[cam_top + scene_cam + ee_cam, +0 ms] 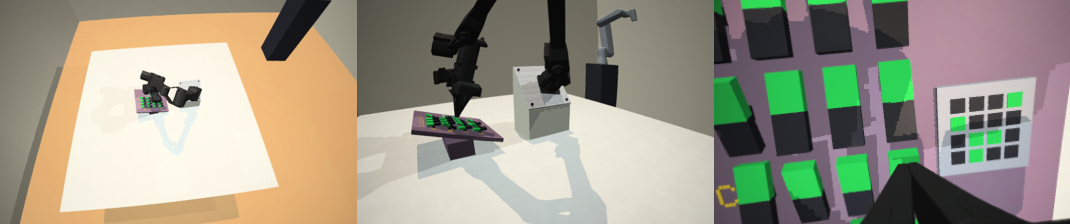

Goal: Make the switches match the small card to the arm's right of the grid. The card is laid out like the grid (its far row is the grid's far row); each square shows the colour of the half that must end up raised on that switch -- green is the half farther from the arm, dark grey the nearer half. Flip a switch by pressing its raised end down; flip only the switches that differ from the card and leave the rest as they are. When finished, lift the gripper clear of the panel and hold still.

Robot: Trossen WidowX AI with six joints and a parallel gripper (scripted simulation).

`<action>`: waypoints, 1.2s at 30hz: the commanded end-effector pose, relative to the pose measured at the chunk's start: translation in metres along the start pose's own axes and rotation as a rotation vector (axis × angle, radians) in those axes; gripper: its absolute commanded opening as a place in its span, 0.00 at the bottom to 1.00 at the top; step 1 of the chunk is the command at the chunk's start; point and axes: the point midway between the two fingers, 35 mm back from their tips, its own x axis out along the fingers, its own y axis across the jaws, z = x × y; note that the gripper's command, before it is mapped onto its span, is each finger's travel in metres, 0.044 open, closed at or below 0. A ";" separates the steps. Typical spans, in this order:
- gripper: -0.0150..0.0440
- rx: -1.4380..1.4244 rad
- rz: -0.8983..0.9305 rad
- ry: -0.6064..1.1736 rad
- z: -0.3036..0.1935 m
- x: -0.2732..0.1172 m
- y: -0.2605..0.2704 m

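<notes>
The plum panel (138,94) (489,133) (984,45) carries a four-by-four grid of switches, each green on its far half and dark on its near half. The small card (943,102) is right of the grid. From its far row it reads dark, dark, dark, green; green, dark, dark, dark; dark, green, green, dark; dark, green, dark, dark. My gripper (457,116) (907,172) is shut and empty. In the wrist view its tip overlaps the third row's rightmost switch (904,156) and hides its near half. Contact, and which halves are raised, I cannot tell for sure.
The panel sits tilted on a dark block (461,149). The arm's base stands on a pale sloped pedestal (549,120) (191,103) beside the panel. Another grey arm (606,35) stands on a dark column (601,84) in the background.
</notes>
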 end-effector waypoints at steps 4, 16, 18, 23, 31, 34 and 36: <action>0.25 0.005 0.005 -0.003 0.000 0.000 0.001; 0.25 0.005 0.005 -0.003 0.000 0.001 0.001; 0.25 0.005 0.005 -0.003 0.000 0.001 0.001; 0.25 0.005 0.005 -0.003 0.000 0.002 0.001; 0.25 0.005 0.005 -0.003 0.000 0.003 0.001; 0.25 0.005 0.006 -0.003 0.000 0.004 0.001; 0.25 0.005 0.006 -0.003 0.000 0.004 0.001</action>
